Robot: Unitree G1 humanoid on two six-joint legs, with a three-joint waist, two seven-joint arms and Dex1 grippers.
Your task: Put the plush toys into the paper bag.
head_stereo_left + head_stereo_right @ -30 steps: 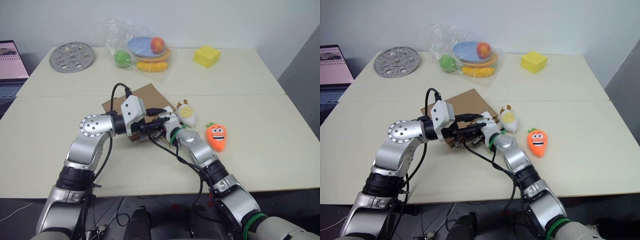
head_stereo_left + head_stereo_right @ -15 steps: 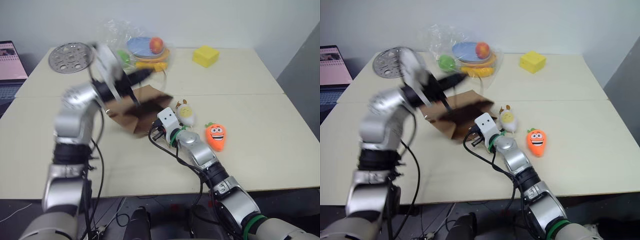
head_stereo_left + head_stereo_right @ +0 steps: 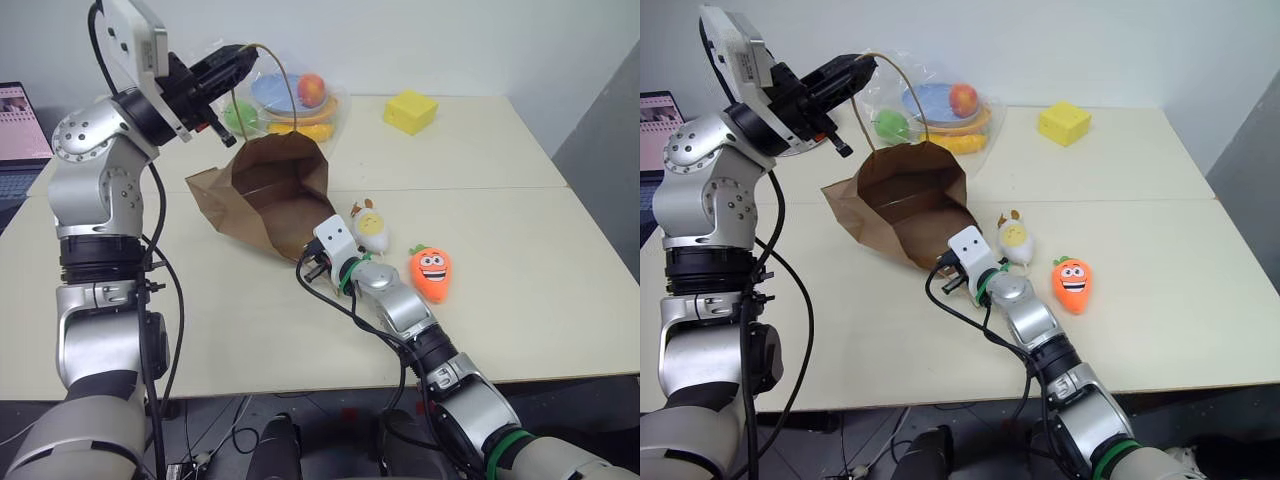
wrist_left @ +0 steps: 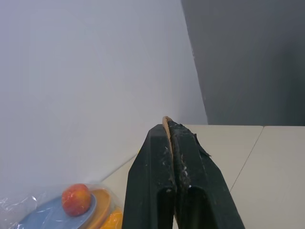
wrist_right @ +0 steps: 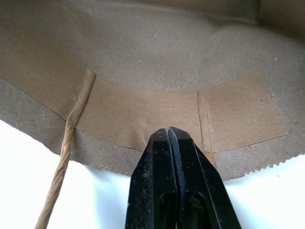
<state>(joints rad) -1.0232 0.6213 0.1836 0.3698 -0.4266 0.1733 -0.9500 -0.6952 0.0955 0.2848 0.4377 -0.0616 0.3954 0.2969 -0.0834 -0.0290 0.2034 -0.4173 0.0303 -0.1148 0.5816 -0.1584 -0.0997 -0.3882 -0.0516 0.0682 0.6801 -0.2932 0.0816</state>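
The brown paper bag (image 3: 268,192) stands lifted with its mouth gaping toward me. High at the left, my left gripper (image 3: 242,56) is shut on the bag's upper cord handle (image 3: 291,88), and the cord shows between its fingertips (image 4: 165,120). My right gripper (image 5: 167,130) is shut on the bag's lower rim, low on the table beside the mouth; the other cord handle (image 5: 56,179) hangs next to it. The white-and-yellow chick plush (image 3: 370,225) lies just right of the bag's mouth. The orange carrot plush (image 3: 432,272) lies farther right on the table.
A clear plastic bag (image 3: 290,100) holding plates and fruit sits behind the paper bag. A yellow foam cube (image 3: 412,110) is at the back right. A laptop (image 3: 15,140) stands at the far left edge. The table (image 3: 520,300) has bare room to the right and front.
My left gripper closed on the handle and rose up and to the left, pulling the flat bag up and open. The right gripper stayed on the lower rim.
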